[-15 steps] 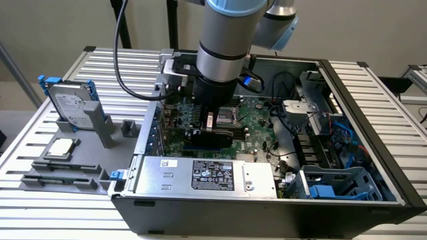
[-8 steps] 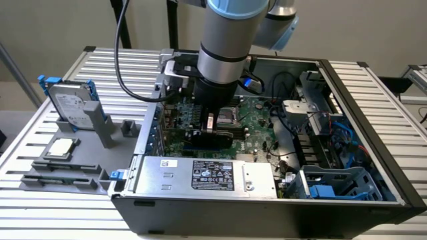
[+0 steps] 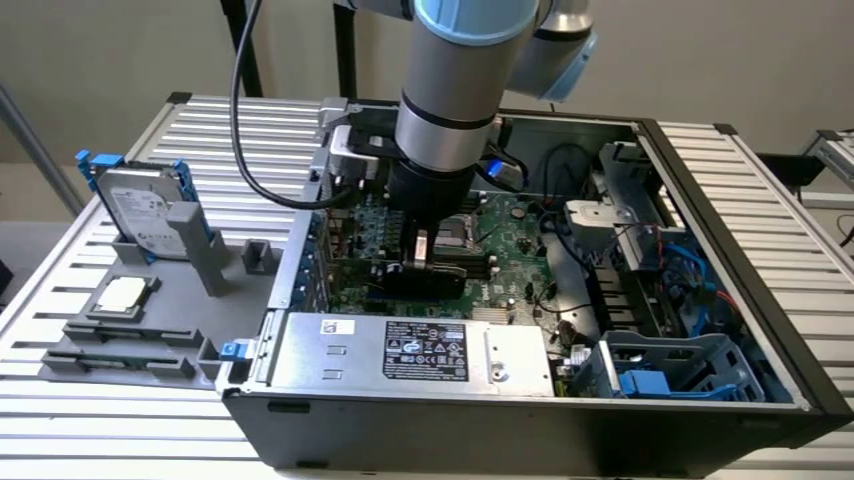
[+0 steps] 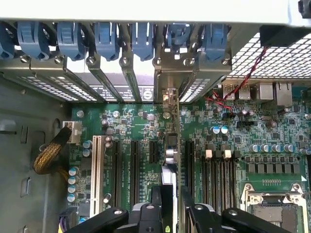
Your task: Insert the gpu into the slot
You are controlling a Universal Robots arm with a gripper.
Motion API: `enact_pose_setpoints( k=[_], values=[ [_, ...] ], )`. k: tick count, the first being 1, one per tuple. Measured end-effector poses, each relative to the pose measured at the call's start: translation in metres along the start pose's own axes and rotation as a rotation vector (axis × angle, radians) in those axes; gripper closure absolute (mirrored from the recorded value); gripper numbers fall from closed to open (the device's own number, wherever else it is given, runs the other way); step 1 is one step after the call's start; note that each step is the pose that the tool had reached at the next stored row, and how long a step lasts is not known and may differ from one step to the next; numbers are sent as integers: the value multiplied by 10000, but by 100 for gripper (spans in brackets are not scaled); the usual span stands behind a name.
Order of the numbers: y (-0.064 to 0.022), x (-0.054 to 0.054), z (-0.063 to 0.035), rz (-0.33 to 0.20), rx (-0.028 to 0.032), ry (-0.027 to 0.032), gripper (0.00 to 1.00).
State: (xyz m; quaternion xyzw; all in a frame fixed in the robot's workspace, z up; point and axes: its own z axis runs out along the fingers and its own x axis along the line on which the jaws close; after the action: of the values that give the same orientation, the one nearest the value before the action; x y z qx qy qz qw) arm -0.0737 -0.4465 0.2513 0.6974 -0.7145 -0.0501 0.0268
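Note:
My gripper reaches down into the open computer case and is part open around the gpu, a thin black card standing upright on its edge over the green motherboard. In the wrist view the gpu runs edge-on away from my gripper. Its silver bracket meets the case's rear openings. The card stands low between the black expansion connectors. The slot is hidden under the card, and I cannot tell how deep the card sits.
A silver power supply lies close in front of the card. Memory slots and the processor socket flank it. Blue retention clips line the rear wall. A grey hard drive stands on the table outside.

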Motion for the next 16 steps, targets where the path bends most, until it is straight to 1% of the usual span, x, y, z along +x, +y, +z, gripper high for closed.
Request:
enact_pose_setpoints(
  k=[1,2,3,4,5,11,15,16],
  values=[
    [2,-1,5,2,-3,-16,73],
    [1,-1,0,2,1,-10,73],
    [2,-1,-18,1,0,-7,67],
    [6,-2,-55,0,-7,1,67],
    [10,-3,-96,0,-7,-1,60],
    [39,-14,-361,-15,-11,2,60],
    [57,-20,-453,-21,-11,1,60],
    [61,-22,-469,-22,-12,3,62]
  ],
)
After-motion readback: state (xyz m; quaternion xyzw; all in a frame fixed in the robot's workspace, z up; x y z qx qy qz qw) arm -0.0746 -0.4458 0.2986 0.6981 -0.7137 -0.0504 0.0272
